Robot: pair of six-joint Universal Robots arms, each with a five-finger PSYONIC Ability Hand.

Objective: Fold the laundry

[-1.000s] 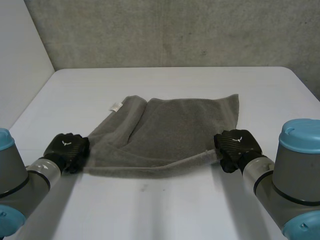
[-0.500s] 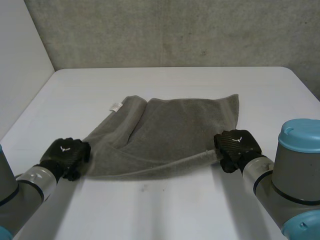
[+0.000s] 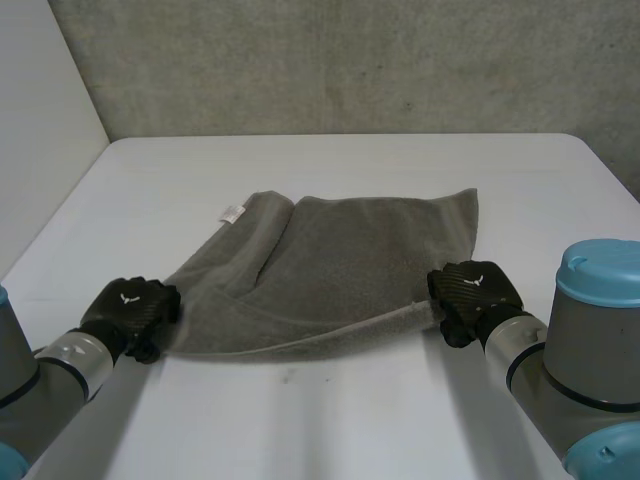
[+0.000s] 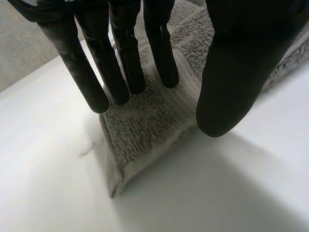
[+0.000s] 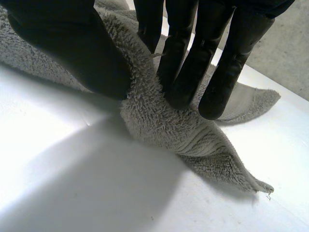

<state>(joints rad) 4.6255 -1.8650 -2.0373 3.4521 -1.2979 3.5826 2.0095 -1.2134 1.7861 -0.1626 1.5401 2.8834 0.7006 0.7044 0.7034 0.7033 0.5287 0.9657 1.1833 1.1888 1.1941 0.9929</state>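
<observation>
A grey towel [image 3: 340,265] lies partly folded on the white table [image 3: 350,420], with a white label [image 3: 231,212] at its far left corner. My left hand [image 3: 130,308] is at the towel's near left corner. In the left wrist view that corner [image 4: 140,140] lies flat on the table under straight fingers [image 4: 123,67], and the thumb [image 4: 231,77] stands apart from them. My right hand [image 3: 470,292] is at the near right corner. In the right wrist view its thumb [image 5: 72,43] and fingers [image 5: 193,63] pinch a raised ridge of towel [image 5: 164,123].
A grey concrete wall [image 3: 350,60] rises behind the table's far edge. The table's left edge [image 3: 55,215] runs close to my left arm. Bare white tabletop lies in front of the towel and beyond it.
My left hand has shifted slightly nearer and its fingers have opened wider over the corner, which now lies flat. The right hand has kept its pinch and place.
</observation>
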